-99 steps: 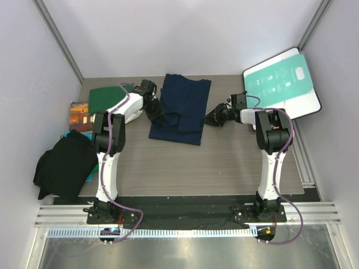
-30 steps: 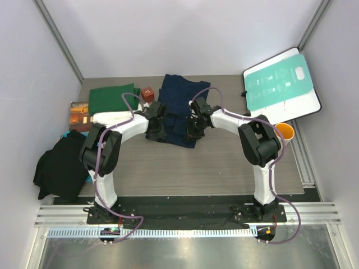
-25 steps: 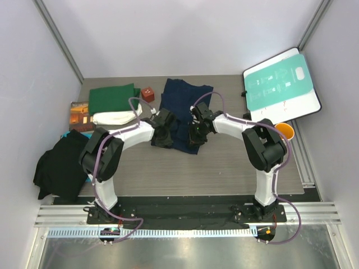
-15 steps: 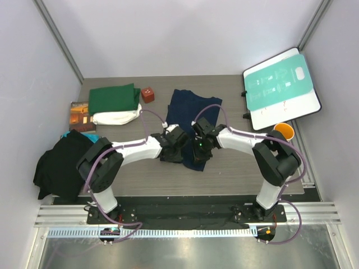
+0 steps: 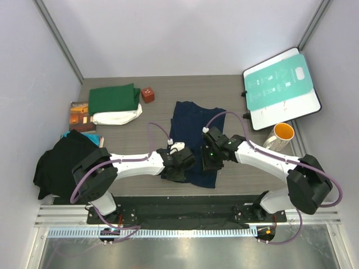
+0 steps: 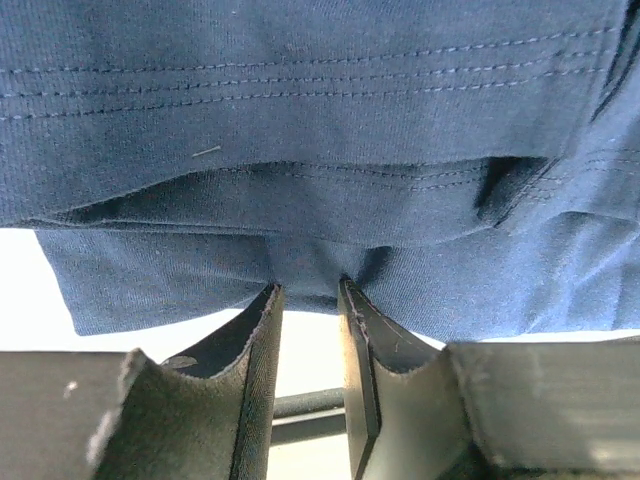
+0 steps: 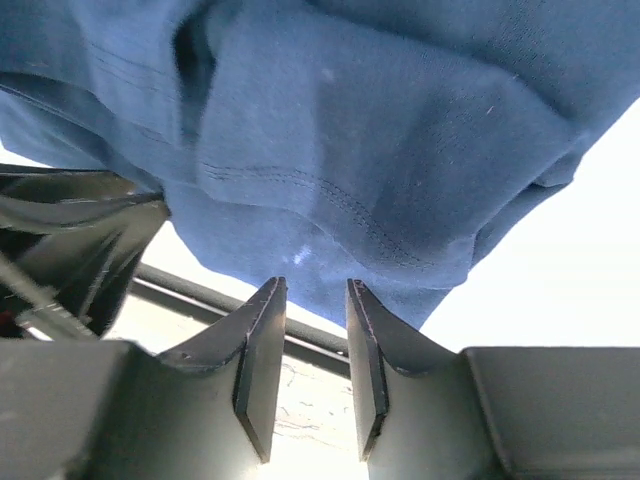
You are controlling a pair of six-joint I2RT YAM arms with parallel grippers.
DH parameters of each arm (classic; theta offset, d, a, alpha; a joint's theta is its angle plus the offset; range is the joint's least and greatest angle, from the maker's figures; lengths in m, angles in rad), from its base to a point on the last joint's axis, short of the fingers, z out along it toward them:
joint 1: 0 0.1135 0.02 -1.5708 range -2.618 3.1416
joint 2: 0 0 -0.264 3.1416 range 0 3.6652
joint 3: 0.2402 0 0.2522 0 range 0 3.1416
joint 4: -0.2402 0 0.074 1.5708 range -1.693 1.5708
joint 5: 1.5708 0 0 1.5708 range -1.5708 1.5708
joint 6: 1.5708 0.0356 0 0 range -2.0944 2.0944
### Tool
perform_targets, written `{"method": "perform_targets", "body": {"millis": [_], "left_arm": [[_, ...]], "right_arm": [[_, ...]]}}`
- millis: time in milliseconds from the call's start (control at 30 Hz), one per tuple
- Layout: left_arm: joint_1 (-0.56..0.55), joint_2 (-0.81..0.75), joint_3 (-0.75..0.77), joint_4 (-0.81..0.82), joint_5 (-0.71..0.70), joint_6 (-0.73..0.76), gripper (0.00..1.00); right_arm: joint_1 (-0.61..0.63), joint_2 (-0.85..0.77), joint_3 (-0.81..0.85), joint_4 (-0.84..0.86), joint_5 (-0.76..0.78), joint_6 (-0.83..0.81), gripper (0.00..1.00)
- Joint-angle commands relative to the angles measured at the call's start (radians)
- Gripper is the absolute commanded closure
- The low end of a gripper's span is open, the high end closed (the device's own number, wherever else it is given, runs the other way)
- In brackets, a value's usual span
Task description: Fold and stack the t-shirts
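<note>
Jaws on the left gripper (image 6: 308,288) pinched the navy shirt (image 5: 193,123); right gripper (image 7: 313,285), I couldn't tell. Both had pulled it closer to fold.

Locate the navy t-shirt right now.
Top view: the navy t-shirt lies mid-table, running from the centre toward the near edge, its near end at the left gripper and right gripper. The orange-lined mug stands to its right.
</note>
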Motion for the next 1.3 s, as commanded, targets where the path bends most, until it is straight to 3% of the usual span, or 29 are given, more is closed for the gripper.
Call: {"method": "perform_targets", "body": {"millis": [0,300,500,900,1267], "left_arm": [[-0.014,0.084,-0.030,-0.178,0.028,-0.028,0.69],[-0.015,0.103,-0.016,-0.204,0.002,-0.029,0.68],[-0.014,0.110,0.006,-0.222,-0.014,-0.020,0.68],[-0.015,0.112,0.003,-0.227,-0.023,-0.013,0.68],[-0.015,0.124,-0.004,-0.219,-0.015,0.004,0.68]], "right_arm": [[0.005,-0.019,0.051,-0.018,0.044,-0.006,0.63],[0.060,-0.031,0.027,-0.029,0.041,0.038,0.59],[0.073,-0.019,-0.045,0.003,0.102,0.053,0.50],[0.074,0.027,-0.091,0.097,0.231,0.067,0.50],[0.074,0.054,-0.036,0.111,0.283,0.053,0.49]]}}
